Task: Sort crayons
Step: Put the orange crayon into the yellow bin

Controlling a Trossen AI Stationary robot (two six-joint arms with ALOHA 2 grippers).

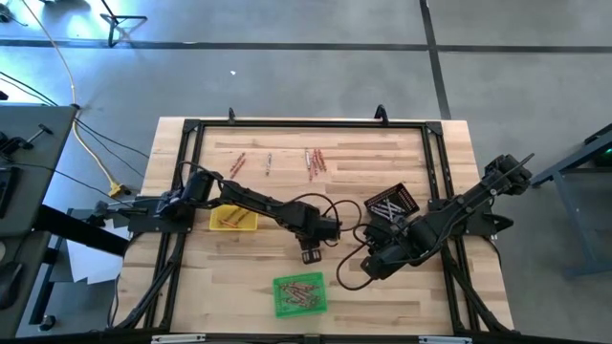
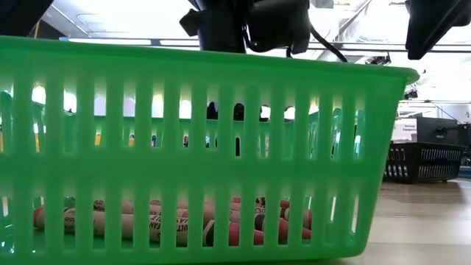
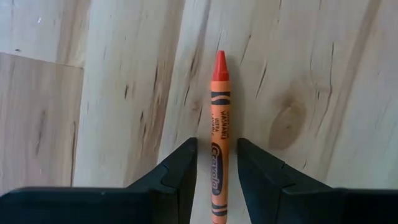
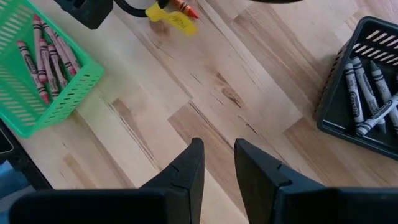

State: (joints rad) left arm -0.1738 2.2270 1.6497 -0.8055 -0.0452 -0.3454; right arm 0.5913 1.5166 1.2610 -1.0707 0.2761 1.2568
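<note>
Your left gripper (image 3: 216, 180) is over the middle of the wooden table (image 1: 421, 296). Its two fingers (image 3: 177, 177) are open around an orange crayon (image 3: 219, 134). The crayon sticks out past the fingertips, and its pointed end faces away from the gripper. In the high view this gripper (image 1: 313, 254) sits between the yellow tray (image 1: 233, 219) and the green tray (image 1: 299, 293).

Your right gripper (image 4: 217, 168) is over bare wood and holds nothing. Its fingers are a little way apart, with only table showing in the gap. In the high view it (image 1: 371, 266) is just in front of the black tray (image 1: 392, 204), to the right of the green tray.

The green tray holds a pile of reddish crayons (image 2: 184, 224). You can see them through the slots in the low view. The black tray holds pale grey crayons (image 4: 368, 99). The yellow tray has a few orange crayons (image 1: 229, 219) in it. More loose crayons (image 1: 314, 161) lie in small groups on the table near the far edge, well apart from both grippers.
</note>
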